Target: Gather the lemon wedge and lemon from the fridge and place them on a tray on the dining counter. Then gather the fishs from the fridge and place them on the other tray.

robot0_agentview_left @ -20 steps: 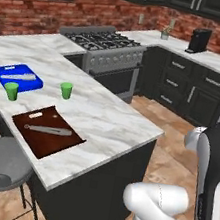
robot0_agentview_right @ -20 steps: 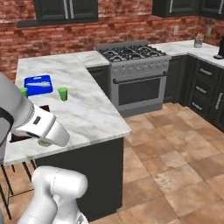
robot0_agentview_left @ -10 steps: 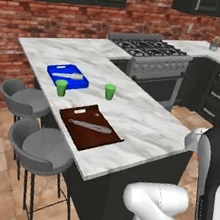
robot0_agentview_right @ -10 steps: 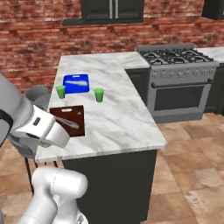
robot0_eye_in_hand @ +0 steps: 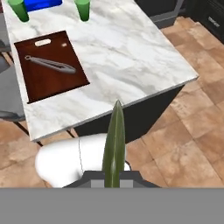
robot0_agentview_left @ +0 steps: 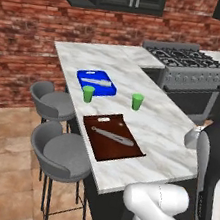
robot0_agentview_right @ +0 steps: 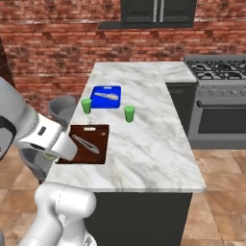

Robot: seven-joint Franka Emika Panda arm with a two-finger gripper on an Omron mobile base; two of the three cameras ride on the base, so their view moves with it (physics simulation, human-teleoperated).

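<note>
Gripper (robot0_eye_in_hand: pixel 114 181) jaws pinched shut on a thin olive-green wedge (robot0_eye_in_hand: pixel 114 144). Brown tray (robot0_eye_in_hand: pixel 50 65) lies at 11 o'clock, well apart.

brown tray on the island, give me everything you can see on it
The brown tray is a dark reddish-brown flat rectangle with a low rim and a pale slot-like handle cutout at its far end. It lies flat on the marble dining counter, near the edge by the stools. A long silvery utensil lies diagonally across it. Two green cups and the blue tray stand apart beyond it. No lemon or fish on it.
</note>
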